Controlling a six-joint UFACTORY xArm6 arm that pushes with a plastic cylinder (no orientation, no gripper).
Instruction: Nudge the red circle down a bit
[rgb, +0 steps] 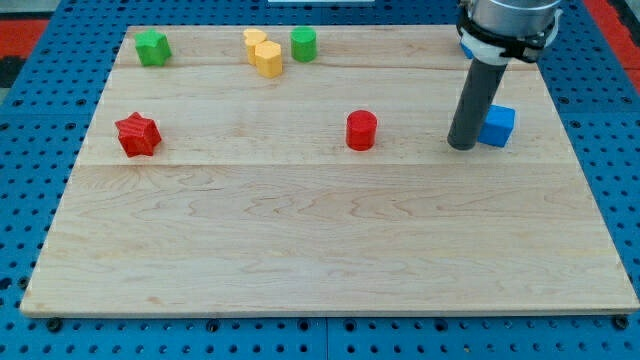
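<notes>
Camera view only: wooden board (330, 250) on blue pegboard (30, 150), seen from above and in front.

Red circle (361, 130) near board centre, slightly toward view's top and right. Upright, apart from everything else.

Tip (462, 147) down on board, to view's right of red circle, about level with it, a clear gap of bare wood between. No claw on this arm, just a plain dark rod (473, 105) with nothing to open, close or grip. Grey and white arm housing (505, 25) above it at view's top right.

Blue cube (497, 126) just beside tip on view's right; touching or barely apart, cannot tell. Second blue block (466, 46) mostly hidden behind arm housing, shape not made out.

No brands, labels or writing legible anywhere.

Others:
- Red star (138, 134) at view's left, roughly level with red circle, well apart.
- Green star (153, 47) near top-left corner.
- Yellow block (263, 52) at top centre, lumpy outline, possibly two pieces touching; cannot tell.
- Green cylinder (303, 44) just right of yellow block, small gap.

Below red circle toward view's bottom: bare wood. Between tip and red circle: bare wood.
</notes>
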